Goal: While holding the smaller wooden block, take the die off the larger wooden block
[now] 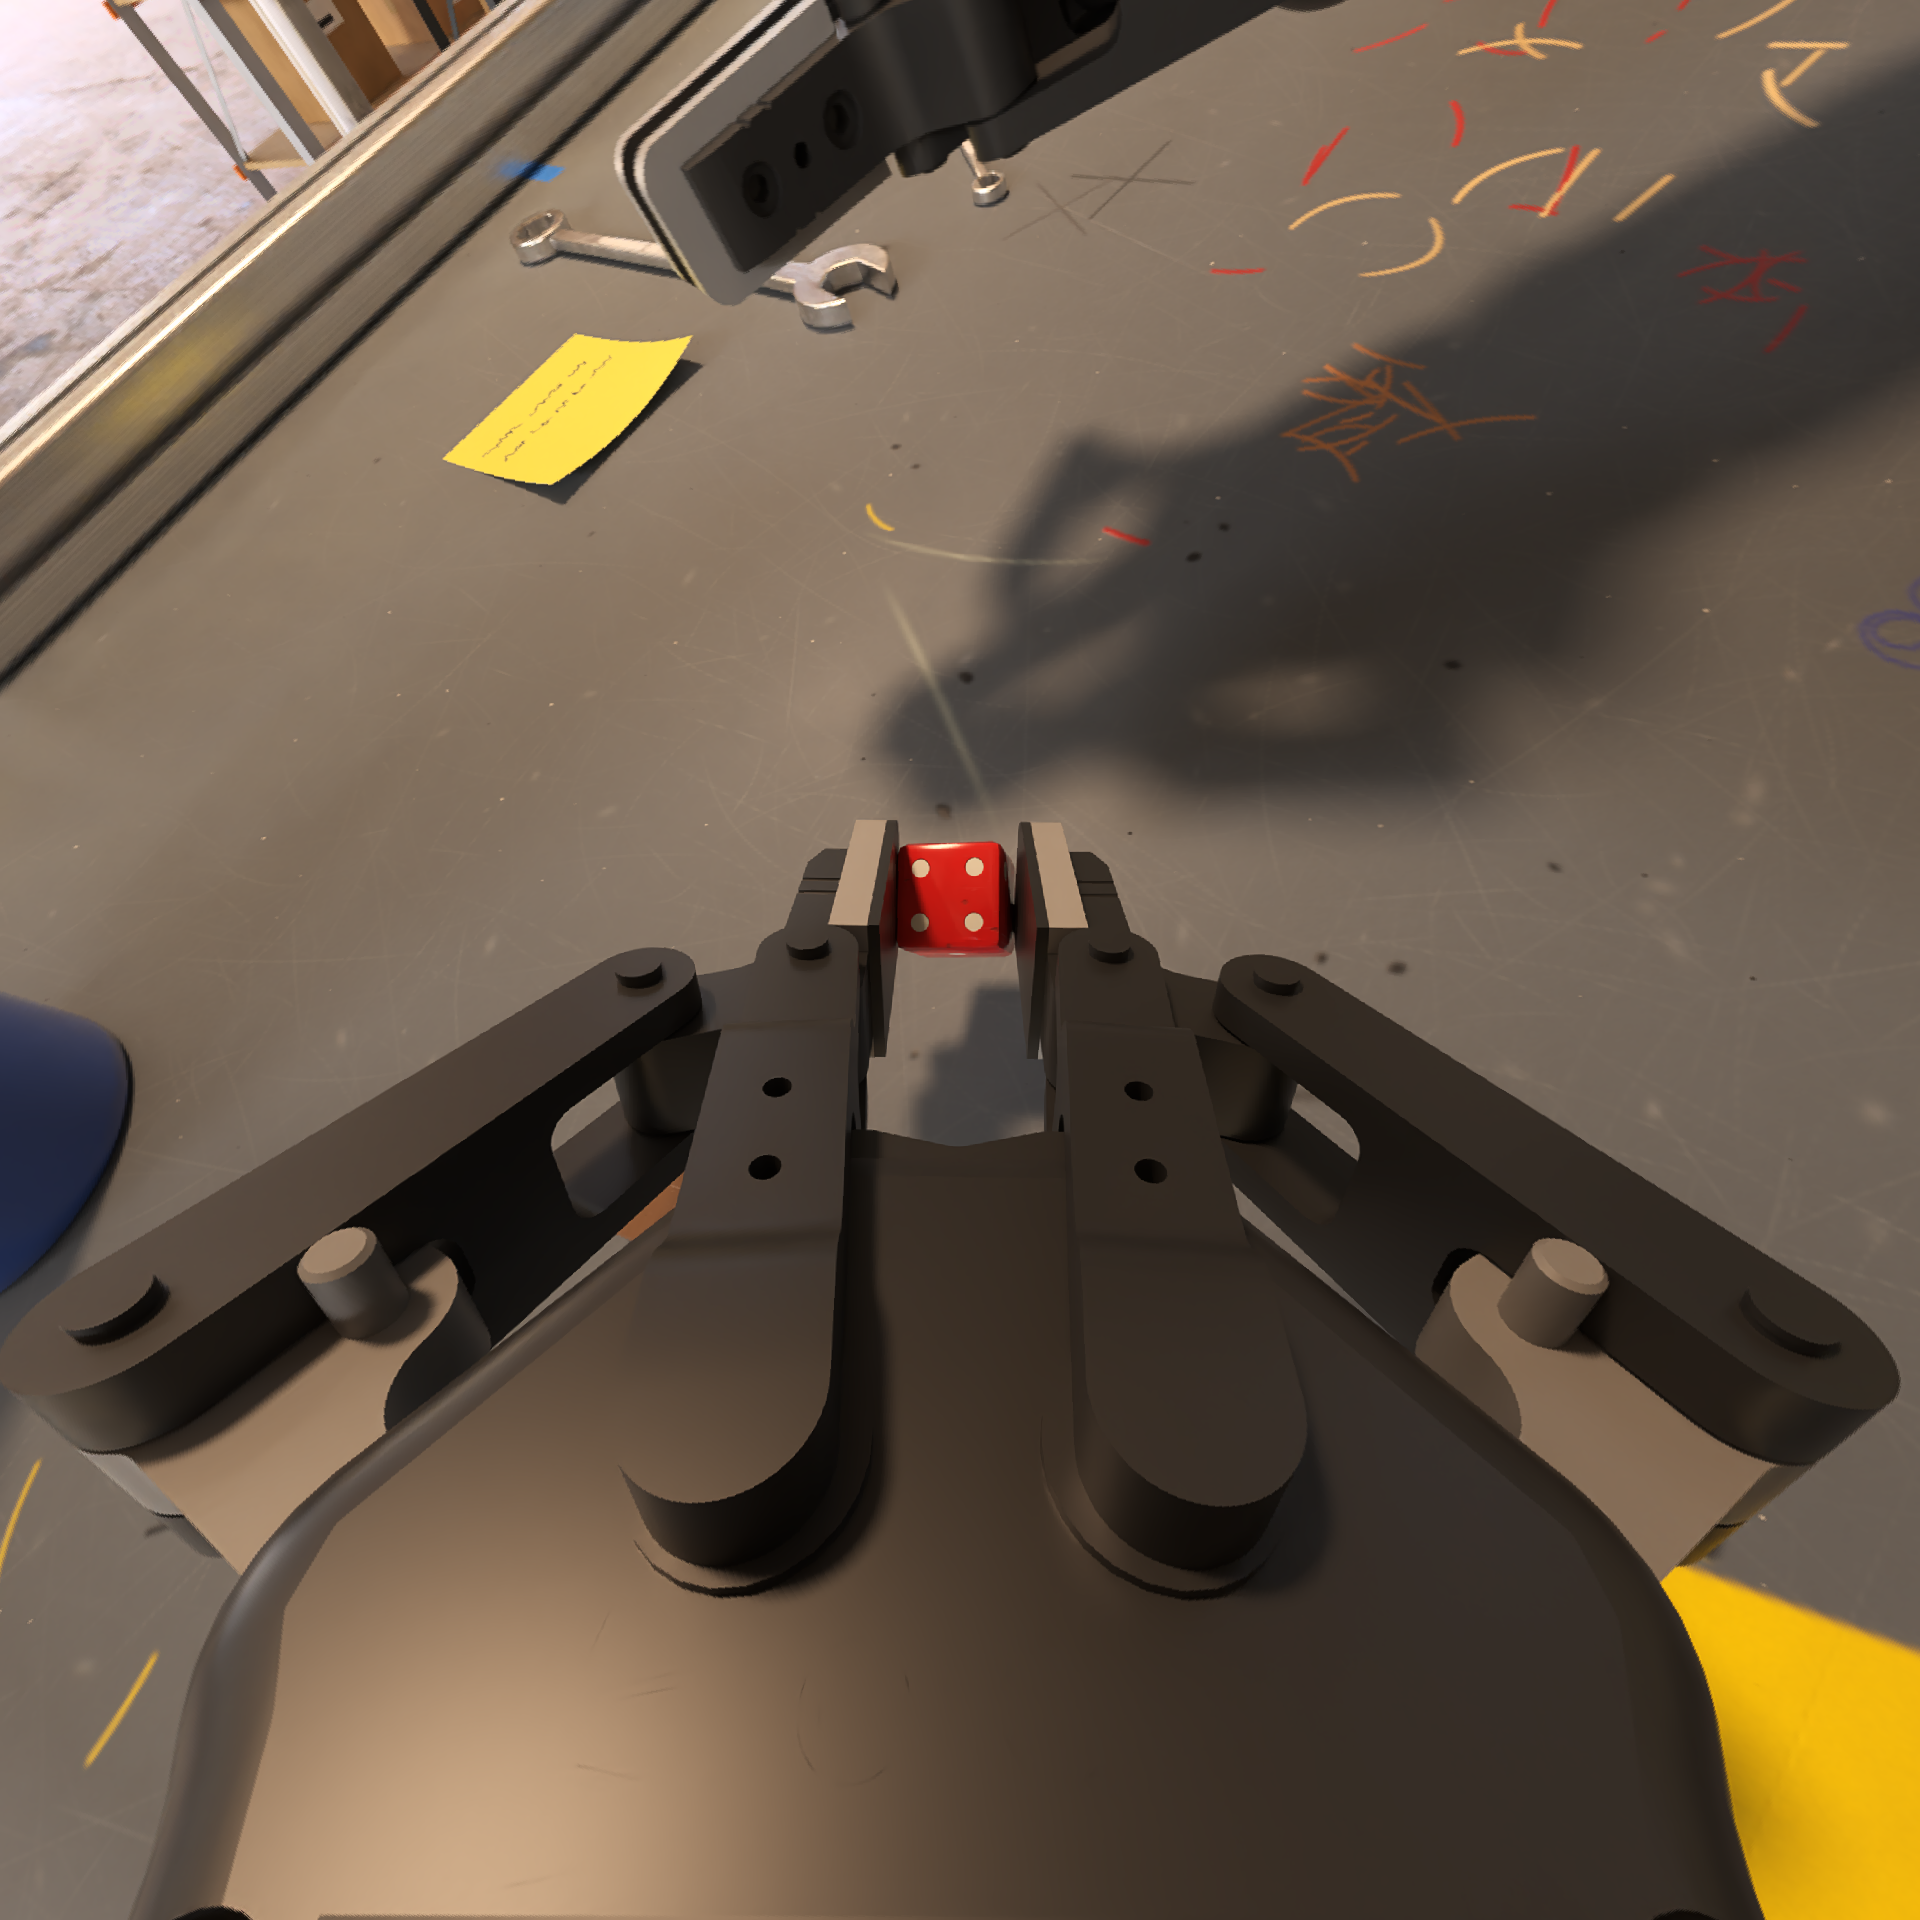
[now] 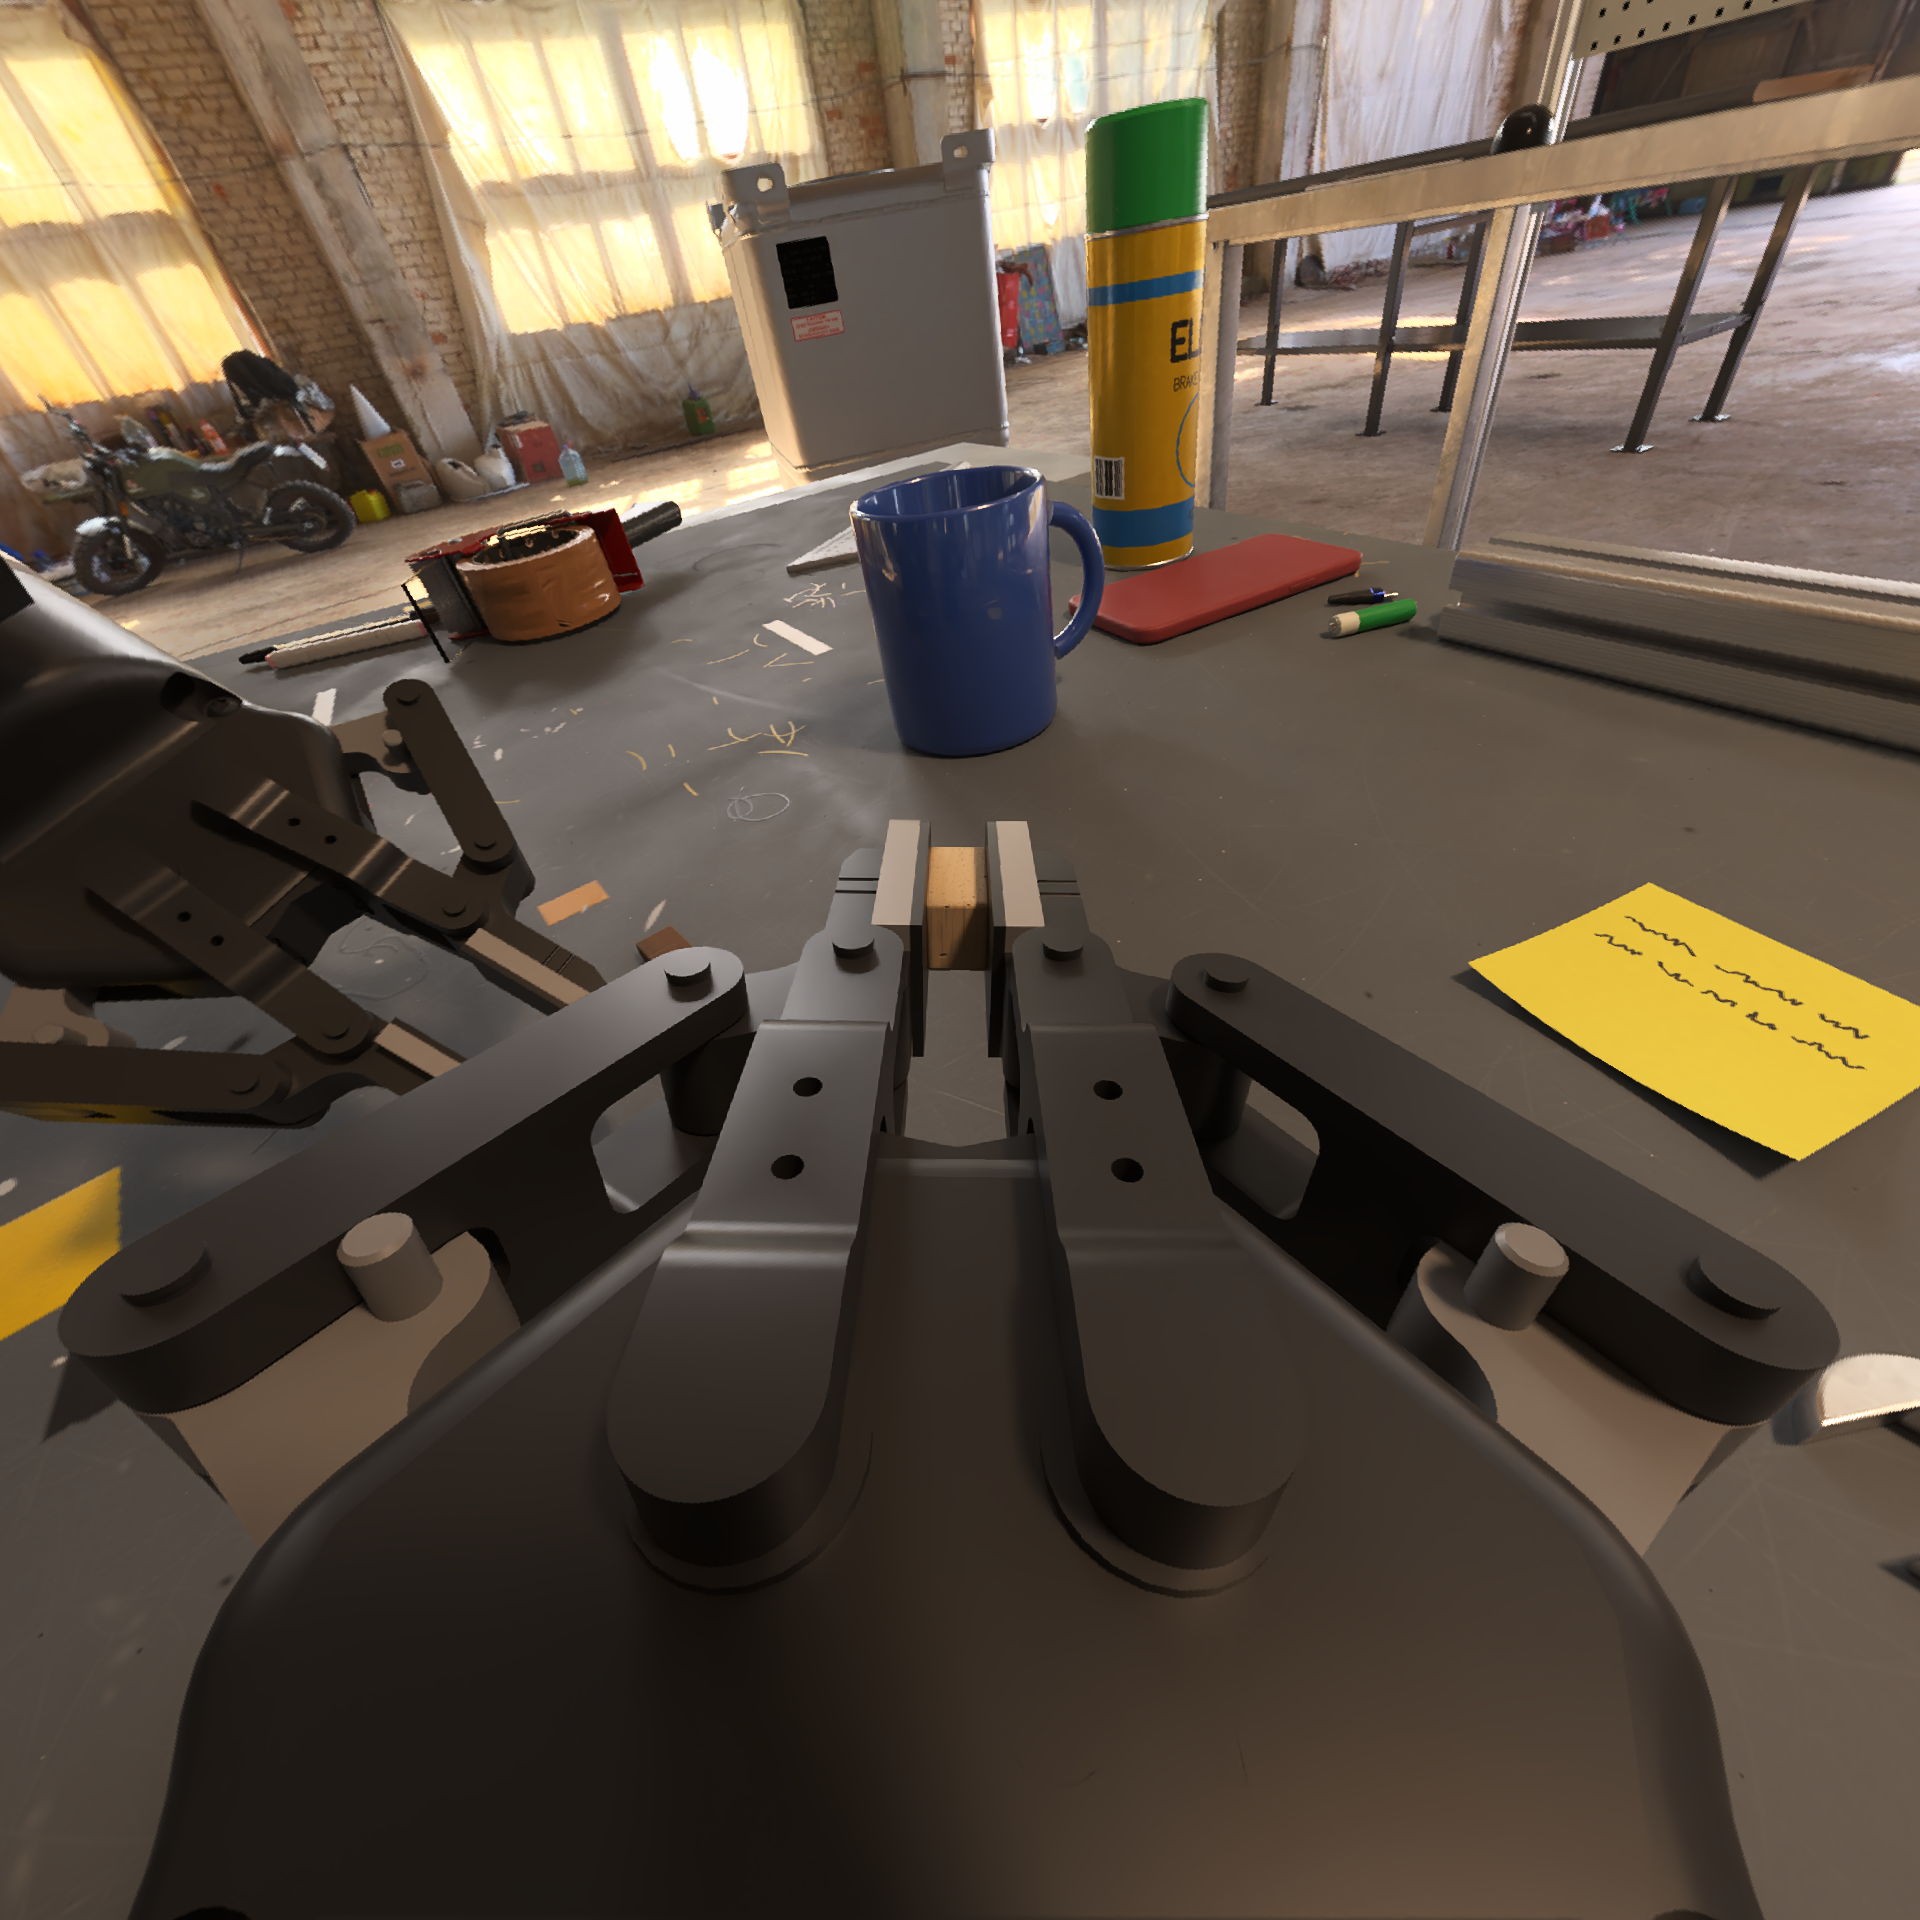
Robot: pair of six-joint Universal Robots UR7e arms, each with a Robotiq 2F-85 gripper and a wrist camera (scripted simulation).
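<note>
My left gripper is shut on a red die with white pips and holds it above the dark table. My right gripper is shut on a small light wooden block, also held off the table. In the right wrist view the left gripper's fingers reach in from the left, and the die is hidden there. A finger of the right gripper shows at the top of the left wrist view. A tan sliver shows under my left gripper's linkage; I cannot tell what it is.
A blue mug stands ahead of the right gripper, with a spray can, a red flat case and a green marker behind it. A yellow note and an aluminium rail lie to the right. A wrench lies far right.
</note>
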